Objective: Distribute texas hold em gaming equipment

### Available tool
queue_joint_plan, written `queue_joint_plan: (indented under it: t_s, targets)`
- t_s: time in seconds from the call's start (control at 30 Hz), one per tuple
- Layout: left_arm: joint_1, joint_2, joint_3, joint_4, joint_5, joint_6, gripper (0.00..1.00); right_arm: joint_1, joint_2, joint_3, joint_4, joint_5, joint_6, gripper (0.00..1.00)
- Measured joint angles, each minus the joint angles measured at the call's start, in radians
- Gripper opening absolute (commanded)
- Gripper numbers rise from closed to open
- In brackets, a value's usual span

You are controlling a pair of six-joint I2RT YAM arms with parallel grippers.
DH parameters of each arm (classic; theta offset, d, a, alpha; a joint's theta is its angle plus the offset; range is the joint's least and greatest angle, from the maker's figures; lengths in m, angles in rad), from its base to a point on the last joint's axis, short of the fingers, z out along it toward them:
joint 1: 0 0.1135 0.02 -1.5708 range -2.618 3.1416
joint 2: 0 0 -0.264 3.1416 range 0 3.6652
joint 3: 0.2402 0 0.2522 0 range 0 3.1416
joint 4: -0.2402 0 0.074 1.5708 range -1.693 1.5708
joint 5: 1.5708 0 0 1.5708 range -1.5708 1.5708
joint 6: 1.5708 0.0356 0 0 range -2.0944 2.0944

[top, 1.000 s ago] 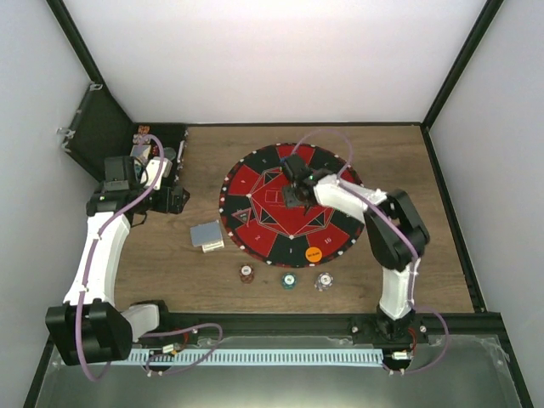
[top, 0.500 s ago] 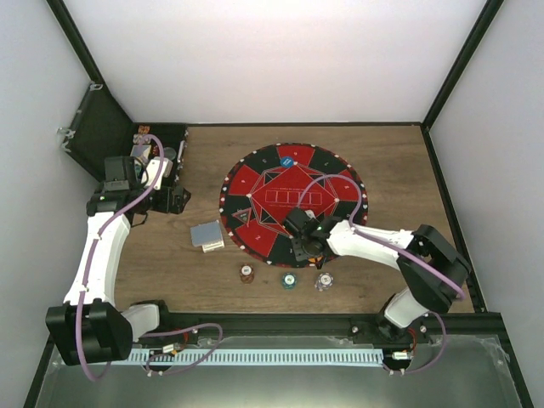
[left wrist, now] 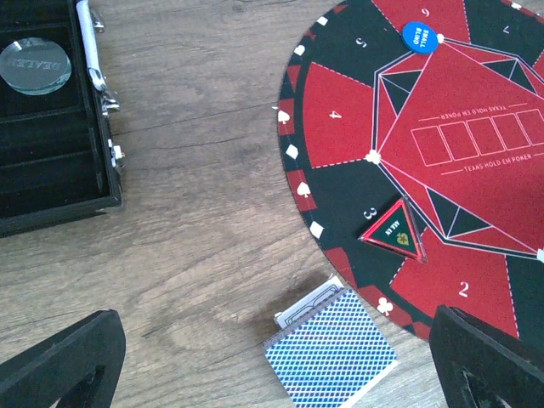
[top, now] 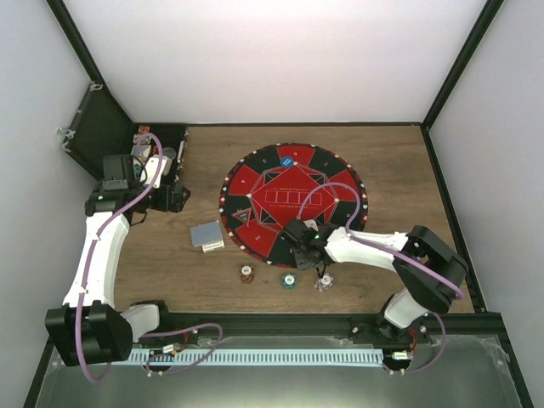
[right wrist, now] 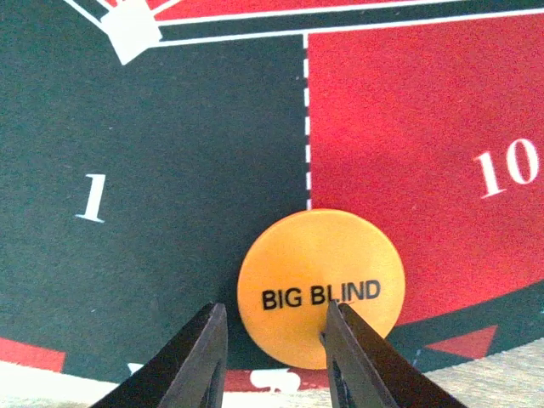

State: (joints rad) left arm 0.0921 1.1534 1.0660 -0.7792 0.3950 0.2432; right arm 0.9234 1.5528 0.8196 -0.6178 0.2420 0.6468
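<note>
An orange BIG BLIND button lies on the round red-and-black mat at its near edge, between sectors 1 and 10. My right gripper is open just above it; the left finger stands beside the button and the right finger crosses it. In the top view the gripper hides the button. A blue button sits at the mat's far side. A card deck with patterned backs lies left of the mat, also in the left wrist view. My left gripper hangs wide open and empty above it.
Three poker chips lie in a row on the wood in front of the mat. An open black case at the far left holds a clear dealer button. A triangular all-in marker lies on the mat.
My right gripper has moved from the mat's far side to its near edge, over the orange button. The blue button now shows at the far side. The left arm has not moved.
</note>
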Motion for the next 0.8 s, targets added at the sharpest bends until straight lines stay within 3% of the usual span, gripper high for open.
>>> queue_joint_plan:
  t_s: [0.3,0.67,0.73,0.8]
  targets:
    - [0.000,0.000,0.000,-0.001,0.003,0.000,1.00,-0.009,0.055,0.042,-0.023,0.072,0.035,0.22]
    - [0.000,0.000,0.000,-0.001,0.003,0.002,1.00,-0.180,0.061,0.042,0.032,0.081,0.018,0.20]
    - [0.000,0.001,0.000,-0.001,0.003,0.002,1.00,-0.204,0.067,0.042,0.040,0.092,0.008,0.22]
    - [0.000,0.002,0.000,-0.001,0.003,0.004,1.00,-0.216,0.074,0.044,0.038,0.093,0.001,0.35]
